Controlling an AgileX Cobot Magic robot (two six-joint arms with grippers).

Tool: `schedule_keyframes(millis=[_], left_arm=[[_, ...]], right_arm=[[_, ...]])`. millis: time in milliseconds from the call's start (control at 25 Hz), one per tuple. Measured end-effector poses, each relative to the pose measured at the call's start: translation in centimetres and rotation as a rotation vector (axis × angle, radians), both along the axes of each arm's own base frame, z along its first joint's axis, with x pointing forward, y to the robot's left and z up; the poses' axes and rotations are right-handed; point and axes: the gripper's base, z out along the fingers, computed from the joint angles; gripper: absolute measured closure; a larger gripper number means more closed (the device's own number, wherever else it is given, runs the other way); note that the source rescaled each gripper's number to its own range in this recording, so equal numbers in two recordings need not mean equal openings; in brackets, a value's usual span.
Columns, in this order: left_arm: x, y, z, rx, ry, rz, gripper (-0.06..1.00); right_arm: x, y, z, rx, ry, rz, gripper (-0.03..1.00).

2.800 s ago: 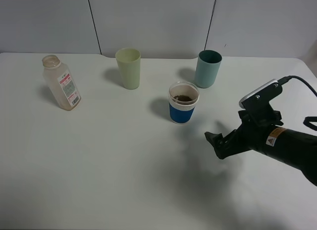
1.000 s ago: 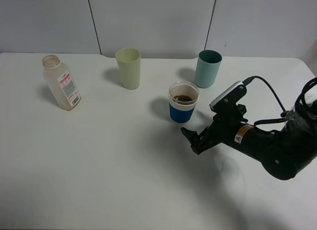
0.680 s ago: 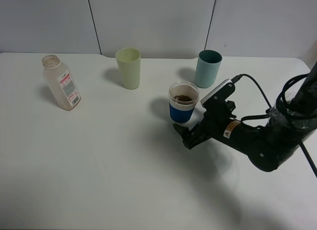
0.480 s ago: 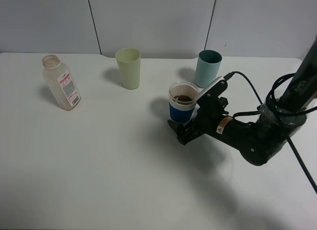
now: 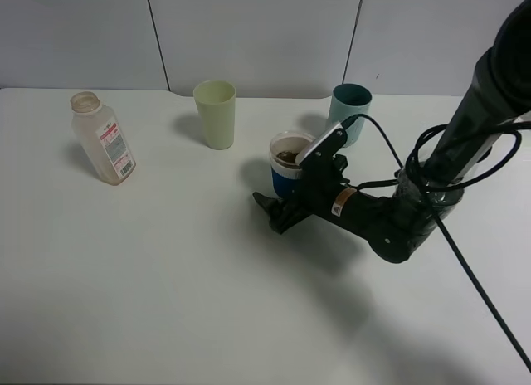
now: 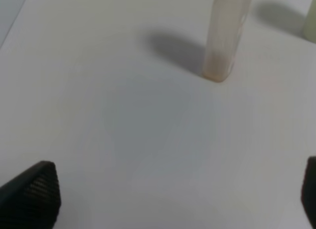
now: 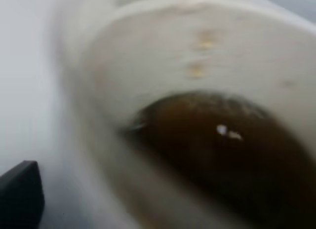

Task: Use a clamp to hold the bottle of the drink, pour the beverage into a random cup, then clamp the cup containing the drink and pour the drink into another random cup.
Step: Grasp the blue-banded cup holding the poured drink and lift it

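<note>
- Right jaws: low on the tabletop (image 5: 166,277), reaching in from the side at the base of the blue cup (image 5: 283,174). One dark fingertip (image 5: 264,204) shows in front of the cup. The other is hidden, but the jaws are still open, not clamped on the cup but only flanking it.
- Right wrist view: the cup's inner wall (image 7: 197,56) fills the frame, with brown drink (image 7: 222,140) in the bottom and one fingertip (image 7: 19,194) at the edge. The cup lies dead ahead of the jaws, very close.
- The cup stands upright with its long axis vertical, so the jaws meet it across its width.
- The right arm (image 5: 390,223) is by far the nearer. The left jaws are spread wide, both tips (image 6: 29,192) at the frame's edges, over bare tabletop near the bottle (image 6: 224,36).
- Pour targets: the teal cup (image 5: 349,111) is just behind the blue cup, and the green cup (image 5: 216,113) is farther off, toward the bottle (image 5: 104,140).
- Writing: the bottle's red-and-white label (image 5: 116,148) and a yellow sticker (image 5: 338,201) on the right arm are both too small to read.
</note>
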Motion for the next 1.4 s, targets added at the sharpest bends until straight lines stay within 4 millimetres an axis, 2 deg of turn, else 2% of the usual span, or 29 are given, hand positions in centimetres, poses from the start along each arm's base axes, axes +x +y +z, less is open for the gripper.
schedule_keyframes(millis=[40,80,120,160,200,720,1040,1400], left_arm=[[0.0,0.0,0.0,0.000,0.000,0.000,-0.04],[0.0,0.0,0.0,0.000,0.000,0.000,-0.04],[0.0,0.0,0.0,0.000,0.000,0.000,-0.04],[0.0,0.0,0.0,0.000,0.000,0.000,-0.04],[0.0,0.0,0.0,0.000,0.000,0.000,-0.04],[0.0,0.0,0.0,0.000,0.000,0.000,-0.04],[0.0,0.0,0.0,0.000,0.000,0.000,-0.04],[0.0,0.0,0.0,0.000,0.000,0.000,-0.04]], right_arm=[[-0.1,0.4,-0.1,0.005,0.001,0.011,0.09],[-0.1,0.7,-0.1,0.006,0.002,0.017,0.27],[-0.1,0.8,-0.1,0.009,0.002,0.021,0.46],[-0.1,0.9,-0.1,0.012,0.001,0.022,0.72],[-0.1,1.0,-0.1,0.015,0.000,0.021,0.94],[-0.6,2.0,0.4,0.025,0.001,-0.044,0.93],[0.2,2.1,4.9,0.083,-0.065,-0.094,0.93],[0.4,1.9,7.6,0.081,-0.114,-0.120,0.93]])
